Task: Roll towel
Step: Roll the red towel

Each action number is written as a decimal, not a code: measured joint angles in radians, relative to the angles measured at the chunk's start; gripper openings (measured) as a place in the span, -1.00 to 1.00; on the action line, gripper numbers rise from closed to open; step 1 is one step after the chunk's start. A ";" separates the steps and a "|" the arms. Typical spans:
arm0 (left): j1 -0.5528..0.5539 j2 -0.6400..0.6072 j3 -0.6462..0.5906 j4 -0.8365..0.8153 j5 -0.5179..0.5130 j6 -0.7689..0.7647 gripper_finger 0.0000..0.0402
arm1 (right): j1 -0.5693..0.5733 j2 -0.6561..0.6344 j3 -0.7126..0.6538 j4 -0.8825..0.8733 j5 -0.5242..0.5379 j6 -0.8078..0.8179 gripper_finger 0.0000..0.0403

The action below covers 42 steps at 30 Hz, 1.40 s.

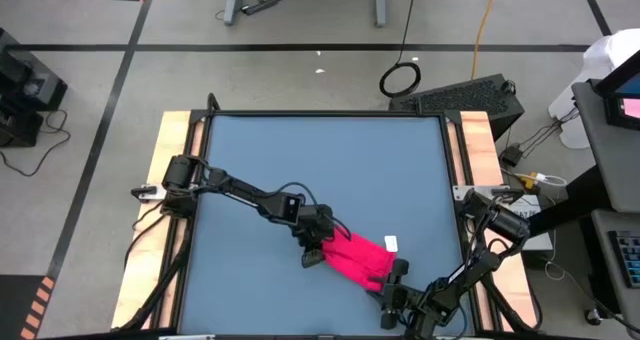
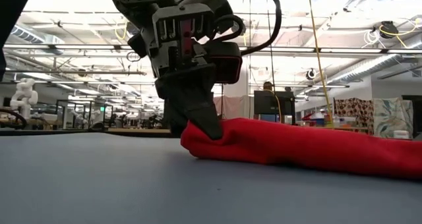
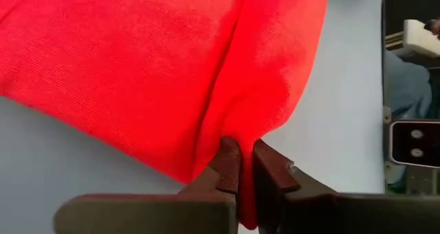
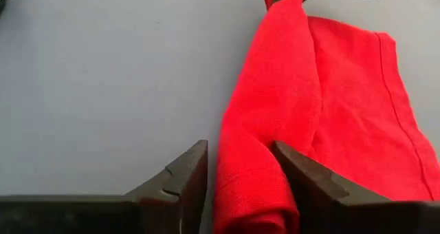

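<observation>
Blue and bare, our surface (image 1: 300,170) carries the bright pinkish-red cloth towel (image 1: 356,258) just right of and in front of its centre, bunched into a loose ridge with a small white piece lying beside it. We have the left gripper (image 3: 239,166) at the towel's left end, jaws pressed together and pinching a fold of cloth. Our right gripper (image 4: 238,166) sits at the opposite end, jaws spread either side of the partly rolled edge, one of them touching it, without a firm pinch that we can see.

To roll well, we judge both ends should turn together, keeping the ridge straight and tight.

Our left arm reaches diagonally across from the left edge, its gripper angled steeply down. Our right arm folds in from the right front corner, low over the surface.
</observation>
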 joint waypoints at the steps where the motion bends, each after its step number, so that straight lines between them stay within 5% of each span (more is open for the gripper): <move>1: 0.000 0.000 0.000 0.000 -0.008 0.008 -0.89 | 0.002 0.004 0.001 -0.011 0.001 0.024 -0.25; 8: -0.034 0.000 0.001 0.000 -0.153 0.069 -0.54 | 0.008 0.006 0.000 -0.080 0.001 0.147 -0.28; 17: -0.115 -0.047 0.001 -0.012 -0.276 0.246 0.13 | 0.025 0.007 -0.006 -0.101 0.001 0.207 -0.53; 26: -0.268 -0.046 0.001 0.025 -0.674 0.412 0.48 | 0.026 0.008 -0.006 -0.101 0.002 0.210 -0.60; 35: -0.284 0.038 0.001 0.105 -0.791 0.496 0.33 | 0.028 0.009 -0.007 -0.090 0.005 0.212 -0.60; 42: -0.222 0.016 0.001 0.041 -0.656 0.367 -0.52 | 0.027 0.006 -0.007 -0.082 0.010 0.147 -0.61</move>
